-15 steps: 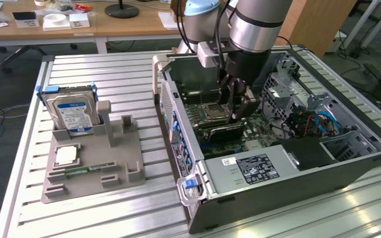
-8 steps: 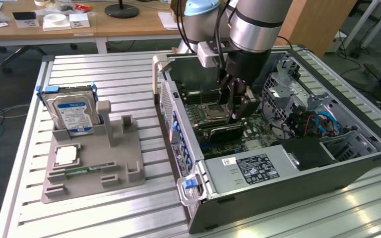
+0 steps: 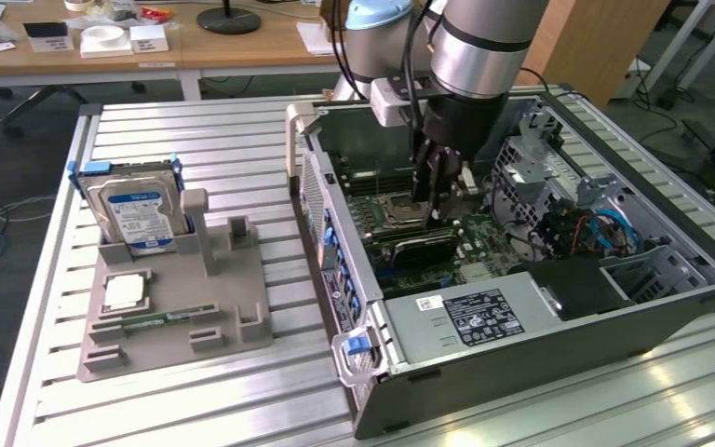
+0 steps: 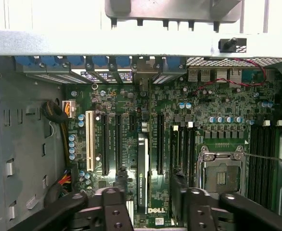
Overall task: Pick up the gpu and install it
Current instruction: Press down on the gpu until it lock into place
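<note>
The gpu (image 4: pixel 142 175) stands on edge in a motherboard slot inside the open computer case (image 3: pixel 655 307), with its thin green-and-black edge facing the wrist camera. In the exterior view it is a dark card (image 3: pixel 424 245) low on the motherboard. My gripper (image 4: pixel 148 204) hangs straight over it, with one black finger (image 4: pixel 118 195) on each side of the card and a gap between each finger and the card. The gripper (image 3: pixel 438 191) is open and reaches down into the case from above.
An empty CPU socket (image 4: pixel 221 175) and memory slots (image 4: pixel 261 159) lie beside the card. On the slatted table in the exterior view's left, a grey fixture (image 3: pixel 227 289) holds a hard drive (image 3: pixel 141 209), a CPU (image 3: pixel 126 291) and a memory stick (image 3: pixel 159 318).
</note>
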Available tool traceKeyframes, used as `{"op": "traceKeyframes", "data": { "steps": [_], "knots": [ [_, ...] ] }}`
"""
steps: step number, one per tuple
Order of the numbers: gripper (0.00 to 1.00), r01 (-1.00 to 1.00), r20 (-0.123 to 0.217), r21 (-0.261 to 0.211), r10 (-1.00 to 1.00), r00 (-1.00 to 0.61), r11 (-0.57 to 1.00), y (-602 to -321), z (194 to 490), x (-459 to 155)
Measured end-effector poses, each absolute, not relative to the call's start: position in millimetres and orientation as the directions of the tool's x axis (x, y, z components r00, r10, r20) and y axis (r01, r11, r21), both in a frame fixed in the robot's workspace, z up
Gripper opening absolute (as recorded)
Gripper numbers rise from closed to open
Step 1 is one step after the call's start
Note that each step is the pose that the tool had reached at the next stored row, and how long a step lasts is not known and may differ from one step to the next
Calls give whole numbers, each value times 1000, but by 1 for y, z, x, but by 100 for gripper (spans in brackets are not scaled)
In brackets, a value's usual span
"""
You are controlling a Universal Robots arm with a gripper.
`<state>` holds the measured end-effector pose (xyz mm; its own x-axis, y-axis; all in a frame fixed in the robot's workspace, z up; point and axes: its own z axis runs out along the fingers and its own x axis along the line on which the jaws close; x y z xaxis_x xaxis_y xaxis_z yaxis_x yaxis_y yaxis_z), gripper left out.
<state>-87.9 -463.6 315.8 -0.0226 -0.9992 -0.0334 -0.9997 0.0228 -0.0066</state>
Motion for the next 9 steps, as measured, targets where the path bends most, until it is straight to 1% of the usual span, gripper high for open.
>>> {"op": "traceKeyframes", "data": {
  "steps": [1, 2, 4, 5, 7, 8, 9],
  "knots": [
    [44, -1000, -33, -7, -999, -23, 23, -464, 316, -88],
    [44, -1000, -33, -7, -999, -23, 23, -464, 316, -88],
    [32, -1000, -33, -7, -999, -23, 23, -464, 316, -88],
    [32, -1000, -33, -7, -999, -23, 23, -464, 316, -88],
    [20, -1000, -33, -7, -999, -23, 23, -464, 316, -88],
    [20, -1000, -33, -7, -999, -23, 23, -464, 316, -88],
    [15, -1000, -33, -7, -999, -23, 23, -464, 316, -88]
  ]
}}
